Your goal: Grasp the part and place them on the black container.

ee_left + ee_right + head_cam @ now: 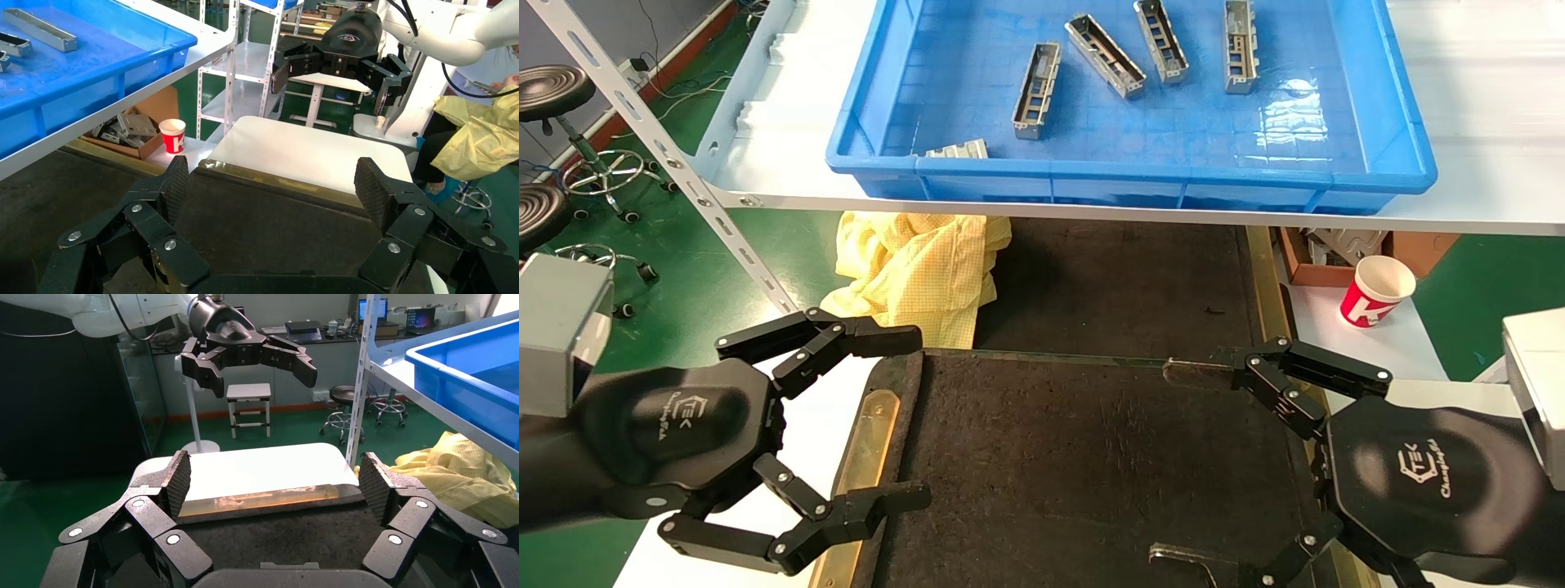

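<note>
White shelf surface [1483, 122], frame top: we've moved no slim silver-grey metal channel parts [1037, 90]; flat black felt container [1091, 457] bare, left gripper [878, 425] and right gripper [1197, 465] open.

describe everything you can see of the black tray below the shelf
The black container is a large, flat, shallow tray with a rough, felt-like dark surface, lying level under the white shelf that carries the blue crate. A brass-coloured strip runs along its left edge, and another edges its right side. No part lies on it yet. The open left end effector hangs at its left edge and the open right end effector at its right; whether either touches it cannot be told.
</note>
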